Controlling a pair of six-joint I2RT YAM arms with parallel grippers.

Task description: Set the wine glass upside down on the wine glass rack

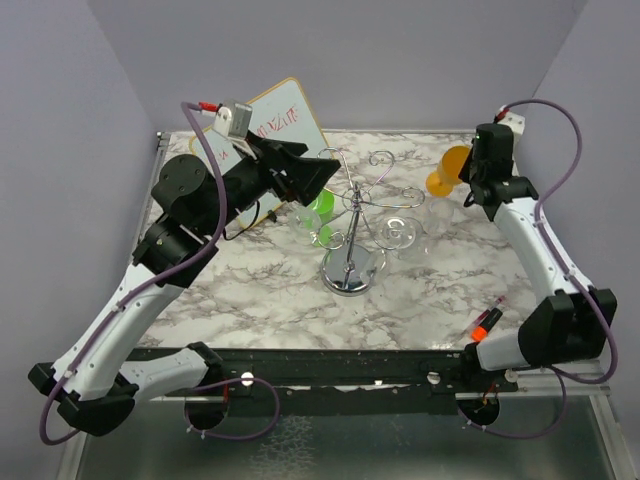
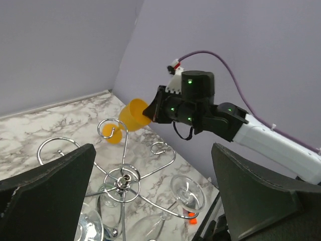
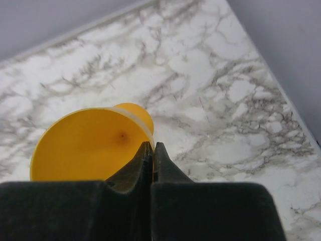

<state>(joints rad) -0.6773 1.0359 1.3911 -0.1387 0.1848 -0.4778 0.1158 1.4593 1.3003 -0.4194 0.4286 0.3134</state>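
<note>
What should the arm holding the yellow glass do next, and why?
Probably raise it well above the table. The right gripper is pinched shut on the rim of the yellow wine glass, and the wine glass rack stands apart at the table's middle.

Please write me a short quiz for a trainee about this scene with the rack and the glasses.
1. True or false: the left tool is shut on the green glass.
2. Which glass does the right tool pinch by the rim? A clear, B orange, C green.
3. Fill in: the wine glass rack stands on the marble-patterned ___.
Key: 1 false, it is open; 2 B, the orange glass; 3 table.
</note>
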